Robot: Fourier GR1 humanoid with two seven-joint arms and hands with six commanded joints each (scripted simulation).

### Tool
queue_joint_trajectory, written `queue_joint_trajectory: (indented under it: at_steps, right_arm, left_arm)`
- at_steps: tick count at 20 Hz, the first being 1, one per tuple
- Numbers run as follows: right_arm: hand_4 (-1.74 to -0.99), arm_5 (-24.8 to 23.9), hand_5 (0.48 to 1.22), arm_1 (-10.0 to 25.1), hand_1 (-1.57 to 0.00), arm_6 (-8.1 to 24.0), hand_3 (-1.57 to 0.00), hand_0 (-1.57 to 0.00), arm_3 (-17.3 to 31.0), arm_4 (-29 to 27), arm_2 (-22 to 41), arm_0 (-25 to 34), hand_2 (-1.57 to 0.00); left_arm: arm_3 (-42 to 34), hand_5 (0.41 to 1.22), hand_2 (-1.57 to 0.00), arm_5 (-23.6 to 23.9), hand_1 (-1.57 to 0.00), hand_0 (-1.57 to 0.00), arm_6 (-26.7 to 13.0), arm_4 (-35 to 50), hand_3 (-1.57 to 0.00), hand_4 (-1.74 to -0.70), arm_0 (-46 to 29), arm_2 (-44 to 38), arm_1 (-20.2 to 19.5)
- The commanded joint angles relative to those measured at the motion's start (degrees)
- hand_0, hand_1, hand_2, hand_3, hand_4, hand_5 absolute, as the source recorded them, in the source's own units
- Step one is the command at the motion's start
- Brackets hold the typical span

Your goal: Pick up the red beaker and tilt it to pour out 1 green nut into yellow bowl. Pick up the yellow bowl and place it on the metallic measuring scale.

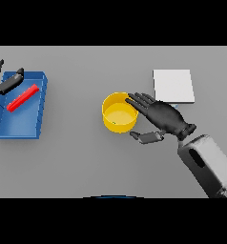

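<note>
Yellow bowl is sitting upright near the middle of the grey table, with a small dark speck lying inside near its near wall; what the speck is cannot be told. The right hand is reaching in from the lower right, its straight, slightly spread fingers lying at the bowl's right rim and its thumb extending below them toward the bowl's near right side; whether they are touching the wall cannot be told. The metallic measuring scale, a pale flat plate, is lying far and right of the bowl, just beyond the hand. Bare table is lying open between bowl and scale except where the hand is crossing it.

At the left edge, a blue tray is holding the red beaker, which is lying on its side, slanted. The left hand is showing over the tray's far left corner, fingers extended and apart, not touching the beaker. Wide bare table is separating tray and bowl, and more is running along the near side.
</note>
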State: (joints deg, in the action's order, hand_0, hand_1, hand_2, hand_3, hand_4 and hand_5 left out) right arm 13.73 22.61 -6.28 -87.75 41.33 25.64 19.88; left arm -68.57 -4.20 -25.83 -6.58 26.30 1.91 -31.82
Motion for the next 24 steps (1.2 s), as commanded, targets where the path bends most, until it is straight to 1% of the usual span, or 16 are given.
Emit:
queue_joint_trajectory:
  at_steps: [1, 3, 4, 6, 7, 9, 11, 13, 16, 17, 18, 19, 20, 22, 23, 24]
  right_arm:
    - [-1.167, 0.33, 0.639, 0.08, 0.0, -0.62, 0.0, 0.0, 1.46, 1.2, 1.13, 1.26, 0.0]
    - [-1.161, 1.8, 0.643, 0.42, 0.0, -2.1, 0.0, 0.0, 4.38, 3.07, 3.22, 4.82, 0.0]
    - [-1.156, 2.63, 0.642, 0.33, 0.0, -2.7, 0.0, 0.0, 5.83, 3.79, 4.26, 6.49, 0.0]
    - [-1.154, 3.07, 0.639, 0.15, 0.0, -4.67, 0.0, 0.0, 8.78, 5.12, 6.08, 8.24, 0.0]
    - [-1.156, 4.29, 0.642, -0.37, 0.0, -4.96, 0.0, 0.0, 9.37, 5.37, 7.01, 9.54, 0.0]
    - [-1.155, 5.75, 0.646, -0.68, 0.0, -5.88, 0.0, 0.0, 12.27, 6.2, 8.51, 11.52, 0.0]
    - [-1.161, 7.62, 0.658, -1.6, 0.0, -5.58, 0.0, 0.0, 14.14, 6.99, 10.04, 13.82, 0.0]
    - [-1.162, 8.94, 0.667, -2.05, 0.0, -5.85, 0.0, 0.0, 16.18, 8.05, 11.68, 15.21, 0.0]
    - [-1.174, 11.46, 0.674, -3.34, 0.0, -4.86, 0.0, 0.0, 19.26, 8.62, 12.96, 18.02, 0.0]
    - [-1.177, 11.35, 0.673, -3.6, 0.0, -5.28, 0.0, 0.0, 20.04, 8.88, 13.42, 18.21, 0.0]
    - [-1.181, 11.73, 0.674, -4.08, 0.0, -5.05, 0.0, 0.0, 21.46, 9.09, 13.76, 18.71, 0.0]
    - [-1.184, 10.99, 0.676, -4.15, 0.0, -5.66, 0.0, 0.0, 23.11, 9.51, 14.07, 18.81, 0.0]
    - [-1.186, 11.59, 0.684, -4.01, 0.0, -5.71, -0.01, 0.0, 23.19, 9.4, 14.01, 19.4, 0.0]
    - [-1.195, 12.08, 0.708, -4.14, 0.0, -5.9, -0.02, 0.0, 23.76, 9.29, 14.19, 19.47, 0.0]
    - [-1.209, 11.61, 0.732, -4.64, 0.0, -5.6, -0.04, 0.0, 24.69, 9.37, 14.08, 19.64, -0.01]
    - [-1.234, 11.27, 0.77, -5.25, -0.01, -4.44, -0.08, 0.0, 25.37, 9.72, 14.14, 19.89, -0.04]
  left_arm:
    - [-0.33, 0.687, 0.0, -0.6, 0.0, 0.0, 0.14, 0.32, 0.0, -0.81, -0.35, -0.39, -0.81]
    - [-0.71, 0.691, 0.0, -1.25, 0.0, 0.0, 0.01, 0.6, 0.0, -0.8, -0.69, -0.19, -0.82]
    - [-0.45, 0.692, 0.0, -1.16, 0.0, 0.0, 0.88, 0.56, 0.0, -0.81, -0.92, -0.04, -0.4]
    - [0.03, 0.695, 0.0, -1.03, 0.0, 0.0, -0.05, 0.45, 0.0, -0.81, 0.21, -0.5, -0.89]
    - [0.09, 0.695, 0.0, -1.1, 0.0, 0.0, 0.13, 0.54, 0.0, -0.81, -0.2, -0.16, -0.29]
    - [-0.22, 0.695, 0.0, -1.07, 0.0, 0.0, 0.3, 0.51, 0.0, -0.81, -0.02, -0.23, -0.45]
    - [0.09, 0.696, 0.0, -1.36, 0.0, 0.0, -0.11, 0.38, 0.0, -0.81, 0.45, -0.49, -1.1]
    - [0.64, 0.7, 0.0, -1.4, 0.0, 0.0, 0.52, 0.41, 0.0, -0.81, 0.03, -0.63, -1.1]
    - [0.21, 0.703, 0.0, -1.61, 0.0, 0.0, 1.16, 0.26, 0.0, -0.8, -0.27, -0.55, -1.47]
    - [0.66, 0.706, 0.0, -1.74, 0.0, 0.0, 1.56, 0.29, 0.0, -0.8, -0.29, -0.6, -1.44]
    - [0.05, 0.703, 0.0, -1.77, 0.0, 0.0, 1.31, 0.34, 0.0, -0.8, -0.67, -0.46, -1.4]
    - [-0.28, 0.703, 0.0, -1.95, 0.0, 0.0, 0.76, 0.53, 0.0, -0.8, -0.65, -0.58, -1.6]
    - [0.09, 0.704, 0.0, -1.86, 0.0, 0.0, 0.76, 0.28, 0.0, -0.8, -0.64, -0.33, -1.36]
    - [0.24, 0.711, 0.0, -1.55, 0.0, 0.0, 0.79, -0.15, 0.0, -0.79, -0.52, -0.22, -1.37]
    - [0.13, 0.713, 0.0, -1.62, 0.0, 0.0, 0.57, -0.15, 0.0, -0.79, -0.14, -0.24, -1.51]
    - [0.78, 0.714, 0.0, -1.59, 0.0, 0.0, 0.69, -0.21, 0.0, -0.79, 0.23, -0.18, -1.24]
